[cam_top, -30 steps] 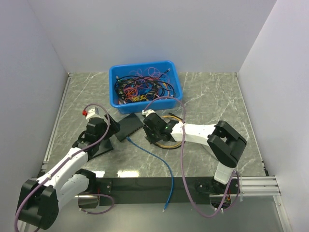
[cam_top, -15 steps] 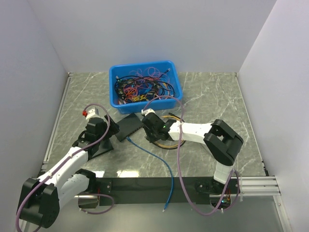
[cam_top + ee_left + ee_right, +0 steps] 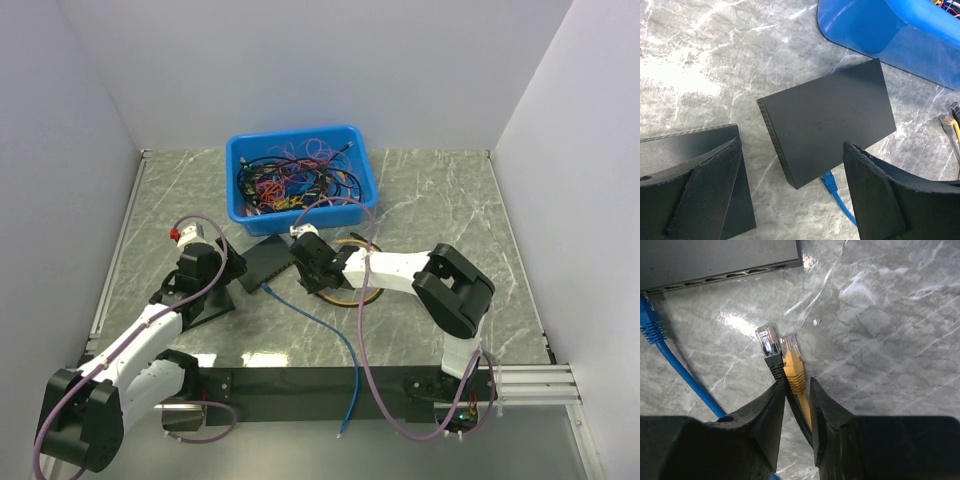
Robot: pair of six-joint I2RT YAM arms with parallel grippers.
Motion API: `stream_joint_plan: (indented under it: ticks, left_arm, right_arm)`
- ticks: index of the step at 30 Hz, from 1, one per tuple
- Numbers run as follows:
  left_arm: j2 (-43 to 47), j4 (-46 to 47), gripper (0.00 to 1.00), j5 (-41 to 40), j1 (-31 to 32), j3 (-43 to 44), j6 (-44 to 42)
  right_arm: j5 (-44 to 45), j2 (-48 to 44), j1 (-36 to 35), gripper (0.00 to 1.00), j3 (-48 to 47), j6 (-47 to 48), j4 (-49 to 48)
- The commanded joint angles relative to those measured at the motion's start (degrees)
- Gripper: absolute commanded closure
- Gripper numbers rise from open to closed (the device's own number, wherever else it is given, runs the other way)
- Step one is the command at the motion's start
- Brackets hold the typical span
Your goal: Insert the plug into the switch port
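Note:
The black switch lies flat on the marble table, its row of ports facing my right gripper. That gripper is shut on two cables side by side, a black plug and a yellow plug sticking out past its fingertips, a short way from the ports and not touching them. A blue plug sits in the switch's left end. My left gripper hovers open over the switch's near-left corner, touching nothing.
A blue bin full of tangled cables stands just behind the switch. The blue cable runs toward the table's near edge. A coil of yellow and black cable lies under the right arm. A flat black plate lies under the left wrist.
My right gripper has moved a little left and toward the switch with the plugs in it. The left arm has not moved.

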State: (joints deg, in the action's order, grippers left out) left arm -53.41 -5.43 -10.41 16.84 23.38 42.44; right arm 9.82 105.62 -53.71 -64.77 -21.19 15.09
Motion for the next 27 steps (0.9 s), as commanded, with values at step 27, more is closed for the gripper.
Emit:
stream_joint_plan:
  ticks: [27]
  left_arm:
    - [2.08, 0.86, 0.12, -0.13, -0.49, 0.62, -1.04]
  right_arm:
    - [-0.16, -6.04, 5.11, 0.5, 6.59, -2.1, -2.7]
